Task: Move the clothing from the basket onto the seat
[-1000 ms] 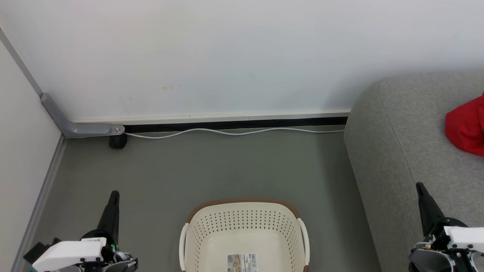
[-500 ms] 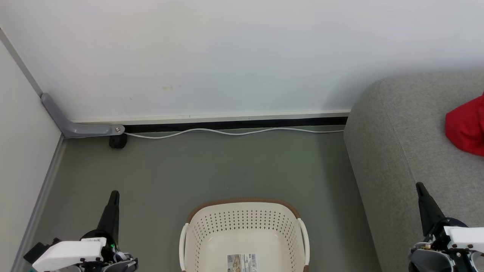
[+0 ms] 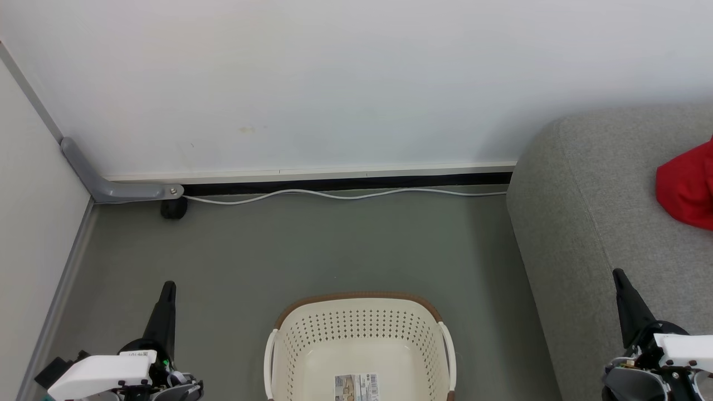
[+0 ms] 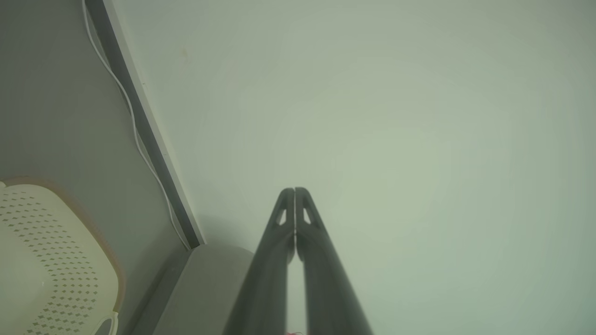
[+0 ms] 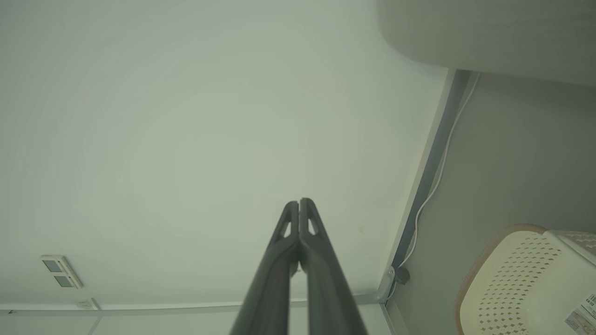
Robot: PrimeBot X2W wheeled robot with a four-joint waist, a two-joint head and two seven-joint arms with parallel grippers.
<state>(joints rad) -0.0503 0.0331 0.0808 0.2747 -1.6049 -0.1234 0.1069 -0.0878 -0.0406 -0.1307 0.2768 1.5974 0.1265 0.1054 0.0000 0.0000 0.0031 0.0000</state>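
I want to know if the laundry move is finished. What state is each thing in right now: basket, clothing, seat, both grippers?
basket: upright on the floor, no clothing in the visible part, just a label on its bottom.
clothing: red fabric lying on the seat, cut off by the picture's edge.
seat: bearing the clothing.
left gripper: shut, holding nothing.
right gripper: shut, holding nothing.
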